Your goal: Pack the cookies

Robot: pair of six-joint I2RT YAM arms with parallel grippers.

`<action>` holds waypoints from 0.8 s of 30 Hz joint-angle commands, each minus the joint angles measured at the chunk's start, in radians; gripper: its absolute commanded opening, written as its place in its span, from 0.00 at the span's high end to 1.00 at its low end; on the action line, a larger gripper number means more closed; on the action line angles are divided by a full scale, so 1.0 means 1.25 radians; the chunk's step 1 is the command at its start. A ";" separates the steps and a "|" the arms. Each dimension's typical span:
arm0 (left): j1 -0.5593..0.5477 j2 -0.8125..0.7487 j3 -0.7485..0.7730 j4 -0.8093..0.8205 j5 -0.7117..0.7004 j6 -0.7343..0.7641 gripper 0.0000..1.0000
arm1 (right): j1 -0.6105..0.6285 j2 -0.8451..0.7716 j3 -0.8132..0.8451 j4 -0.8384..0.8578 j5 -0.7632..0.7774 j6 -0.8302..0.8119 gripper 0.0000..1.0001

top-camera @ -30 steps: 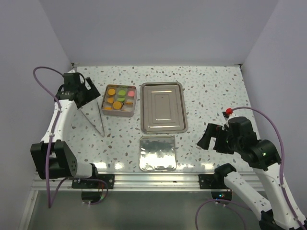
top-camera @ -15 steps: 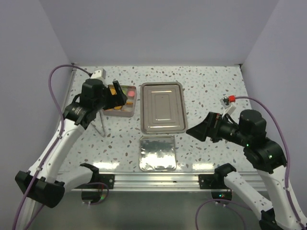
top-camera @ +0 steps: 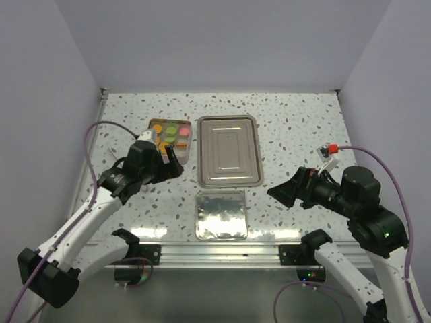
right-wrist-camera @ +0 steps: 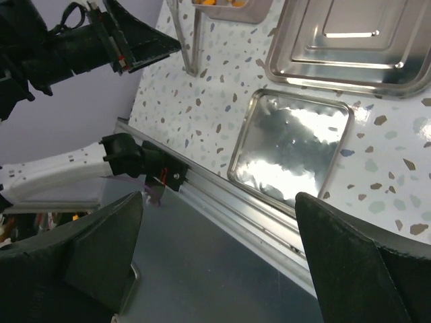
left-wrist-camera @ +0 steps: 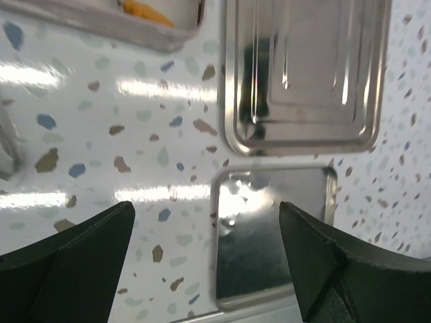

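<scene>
From above: cookies [top-camera: 171, 130] in a box [top-camera: 191, 134] at the far left of the bench [top-camera: 296, 128]. Small flat discs, mostly orange, a few green, one pink. Round, so no long axis and no heading to give; some lying face up, others tilted or on edge. Near part of the lot hidden under the left tool [top-camera: 172, 161], hanging over the box's near edge. Too dark here to tell whether spread or pressed together. Just right of the box, a big tray [top-camera: 229, 151], long axis running near to far. Nearer the arms, a small tray [top-camera: 221, 215]. Right tool [top-camera: 277, 190] above the bench to the right of the small tray, aimed left; gap unreadable from this angle.

Left wrist: left tool [left-wrist-camera: 206, 205] spread wide, fingers [left-wrist-camera: 67, 262] pinching nothing, with bench and small tray [left-wrist-camera: 269, 235] between them. Of the cookies [left-wrist-camera: 145, 9], only a sliver of orange inside the box [left-wrist-camera: 101, 23], cut off by the top edge. Big tray [left-wrist-camera: 303, 74] at upper right.

Right wrist: right tool [right-wrist-camera: 219, 198] likewise spread wide and empty, over the small tray [right-wrist-camera: 289, 148] and a rail [right-wrist-camera: 202, 185]. Cookies [right-wrist-camera: 210, 2] mere orange scraps at the top edge, in the box [right-wrist-camera: 232, 13]. Tongs [right-wrist-camera: 183, 33] just beside the box, also cut off at the top. Left tool [right-wrist-camera: 145, 44] dark at upper left.
</scene>
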 commanded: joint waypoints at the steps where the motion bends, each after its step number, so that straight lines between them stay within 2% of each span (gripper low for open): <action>1: -0.108 0.052 -0.046 -0.011 -0.024 -0.102 0.06 | 0.002 0.011 0.017 -0.038 0.041 -0.039 0.01; 3: -0.170 0.081 -0.055 0.000 -0.042 -0.131 0.07 | 0.002 0.012 0.016 -0.046 0.047 -0.043 0.01; 4: -0.229 0.117 -0.057 0.002 -0.068 -0.160 0.07 | 0.002 0.014 0.014 -0.047 0.052 -0.043 0.01; 7: -0.304 0.194 -0.058 0.015 -0.093 -0.190 0.07 | 0.004 0.014 0.008 -0.057 0.054 -0.043 0.01; 10: -0.339 0.254 -0.070 0.048 -0.094 -0.206 0.12 | 0.002 0.010 0.003 -0.066 0.054 -0.046 0.01; 13: -0.354 0.303 -0.077 0.052 -0.099 -0.215 0.19 | 0.004 0.005 0.002 -0.079 0.058 -0.054 0.01; 22: -0.369 0.398 -0.111 0.121 -0.064 -0.224 0.51 | 0.004 0.012 0.017 -0.121 0.076 -0.089 0.01; 24: -0.370 0.416 -0.121 0.150 -0.051 -0.224 0.52 | 0.002 0.012 0.018 -0.130 0.083 -0.101 0.01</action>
